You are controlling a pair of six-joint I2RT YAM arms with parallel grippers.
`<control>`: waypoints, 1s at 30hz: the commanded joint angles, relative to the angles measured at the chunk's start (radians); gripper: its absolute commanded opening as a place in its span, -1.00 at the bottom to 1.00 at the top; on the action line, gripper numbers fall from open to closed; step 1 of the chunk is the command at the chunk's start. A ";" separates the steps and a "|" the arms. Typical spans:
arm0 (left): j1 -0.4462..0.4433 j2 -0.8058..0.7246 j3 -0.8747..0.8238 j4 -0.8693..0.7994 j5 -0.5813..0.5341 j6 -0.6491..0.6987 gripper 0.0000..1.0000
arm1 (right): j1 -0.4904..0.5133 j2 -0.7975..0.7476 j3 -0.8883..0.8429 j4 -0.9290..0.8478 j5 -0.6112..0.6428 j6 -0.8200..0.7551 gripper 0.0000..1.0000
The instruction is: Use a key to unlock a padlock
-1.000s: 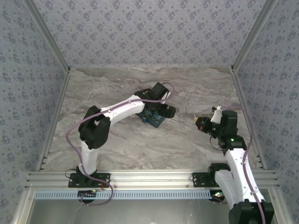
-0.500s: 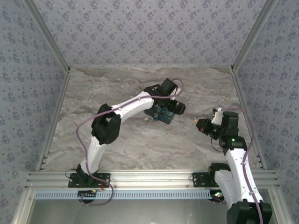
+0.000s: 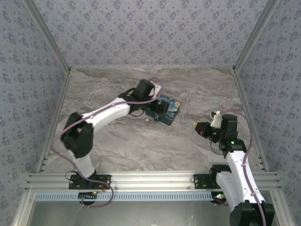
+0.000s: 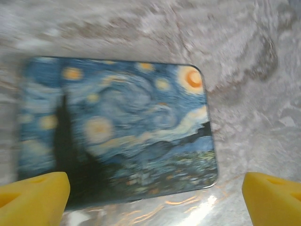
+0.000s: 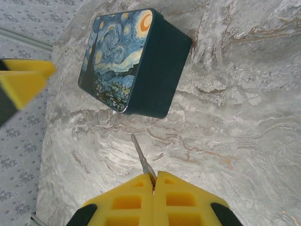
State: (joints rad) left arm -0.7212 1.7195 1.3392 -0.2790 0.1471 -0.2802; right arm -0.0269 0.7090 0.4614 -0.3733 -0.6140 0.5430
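Grey-white marbled counter [image 3: 141,146], evenly lit. Blue-grey floral-patterned back wall [image 3: 150,33] at 12 o'clock, matching side walls [image 3: 23,94] at 9 and 3 o'clock. Aluminium rail [image 3: 150,180] along counter edge at 6 o'clock.

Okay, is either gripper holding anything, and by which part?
The right gripper pinches the key by one end, the thin blade poking out. The left gripper stands open over the box, holding nothing.

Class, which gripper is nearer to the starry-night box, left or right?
Left. The left gripper hangs open just above the starry-night box. The right gripper, shut on the key, stands apart from it over the table, key tip pointing toward the box.
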 commanded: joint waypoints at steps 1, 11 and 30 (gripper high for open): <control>0.008 -0.116 -0.150 0.178 -0.033 0.036 0.90 | 0.034 0.013 -0.013 0.078 0.004 0.042 -0.97; 0.017 -0.264 -0.611 0.593 -0.076 0.048 0.99 | 0.262 0.167 0.026 0.261 0.132 0.107 -0.97; 0.140 0.078 -0.648 1.011 0.268 -0.173 0.96 | 0.390 0.646 0.250 0.615 0.069 0.184 -0.96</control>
State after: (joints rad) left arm -0.5781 1.7695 0.7055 0.6044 0.3538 -0.4229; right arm 0.3538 1.3113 0.6666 0.1833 -0.5381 0.7116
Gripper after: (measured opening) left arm 0.983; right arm 0.054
